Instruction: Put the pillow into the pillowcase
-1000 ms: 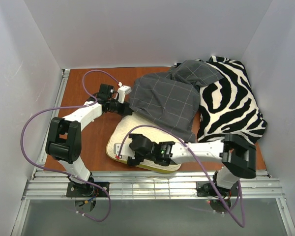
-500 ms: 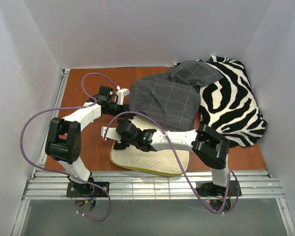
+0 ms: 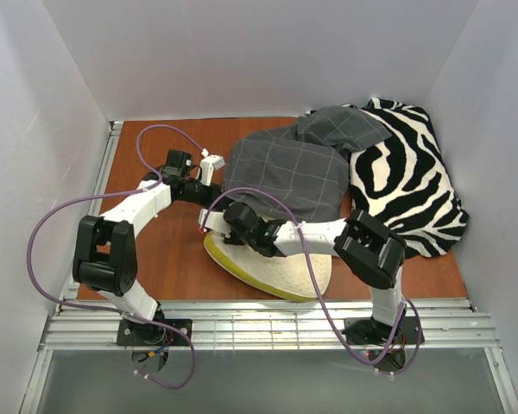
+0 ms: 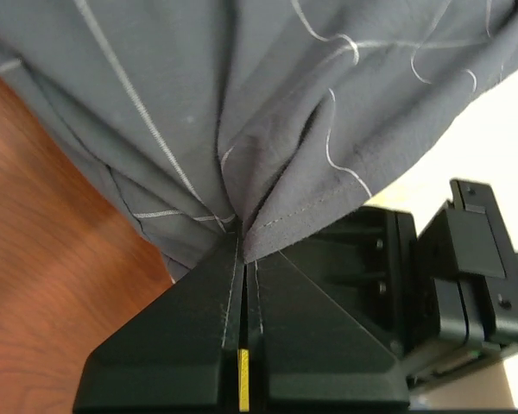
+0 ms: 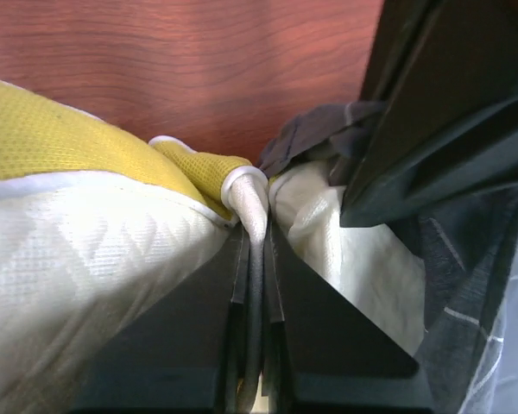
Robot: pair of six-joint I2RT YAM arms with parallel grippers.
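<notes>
Most of the job is left, as I judge it. The counter (image 3: 155, 259) carries everything, and I place the rest against the pillow. A zebra-striped fabric (image 3: 406, 190) lies heaped to the pillow's right and beyond it, touching nothing that matters. The pillowcase (image 3: 285, 172) sits rumpled against the pillow's far side, its near hem draped over the pillow's far edge. Whether that edge has entered the opening or is only covered by cloth, I cannot tell from above.

The pillow (image 3: 281, 269) lies broad face up on the near half of the counter, between the pillowcase and the arms' bases. Much of its cream face and its yellow-green near edge are bare, so at best one edge has started in. Its long axis runs roughly left to right, skewed so the left end sits farther from the bases than the right. The long far side faces the pillowcase.

At the pillow's far left corner, the left fingers (image 4: 190, 345) are pinched tight on a fold of the pillowcase hem. Just beside them, the right fingers (image 5: 181, 345) are clamped on the pillow's corner, gripping its white piping. I reckon the mouth has to be opened wider and the pillow fed in.
</notes>
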